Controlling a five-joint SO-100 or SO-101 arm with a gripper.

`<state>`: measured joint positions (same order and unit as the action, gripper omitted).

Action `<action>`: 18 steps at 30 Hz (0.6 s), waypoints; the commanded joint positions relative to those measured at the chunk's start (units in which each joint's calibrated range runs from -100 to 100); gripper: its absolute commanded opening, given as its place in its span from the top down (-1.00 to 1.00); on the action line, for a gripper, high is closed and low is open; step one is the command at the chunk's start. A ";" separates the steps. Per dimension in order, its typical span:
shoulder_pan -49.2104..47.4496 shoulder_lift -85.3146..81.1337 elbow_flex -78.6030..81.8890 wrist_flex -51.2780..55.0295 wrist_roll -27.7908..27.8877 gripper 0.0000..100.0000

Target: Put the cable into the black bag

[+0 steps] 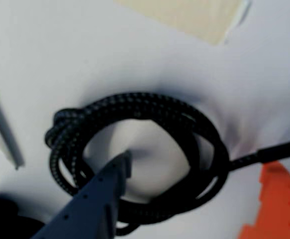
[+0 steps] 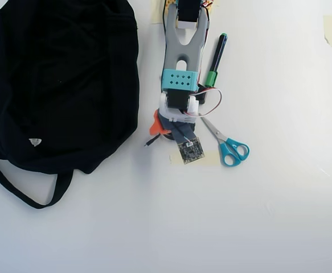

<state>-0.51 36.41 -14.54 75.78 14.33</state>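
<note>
White counter (image 2: 279,216) spreads under everything I can see, stuck here and there with beige tape and evenly lit. The biggest thing on it is the black bag (image 2: 60,85), a soft fabric sack lying flat at the left of the overhead view, with a small pale label near its lower edge and a thin strap looping out below it. My arm reaches down from the top of that view, just to the right of the bag, and hides most of what lies beneath it.

In the wrist view the cable (image 1: 145,149) sits right below me on the counter: a black braided cord with fine pale flecks, wound into a loose round coil of several turns, bunched thicker at the left, with one straight tail running off to the right edge. From overhead only a short dark end of it (image 2: 149,142) pokes out beside my orange finger, near the bag but not touching it.

My pincer (image 1: 184,189) stands open: the grey finger (image 1: 102,191) points down inside the coil's centre, the orange finger (image 1: 274,204) sits outside the coil at the right, and nothing is clamped between them.

Teal-handled scissors (image 2: 228,147) lie just right of my arm, and a green and black marker (image 2: 216,60) lies alongside it higher up.
</note>
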 commanded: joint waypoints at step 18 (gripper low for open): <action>0.22 1.35 -2.08 -0.85 0.40 0.35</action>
<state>-0.51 37.65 -15.80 75.78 14.43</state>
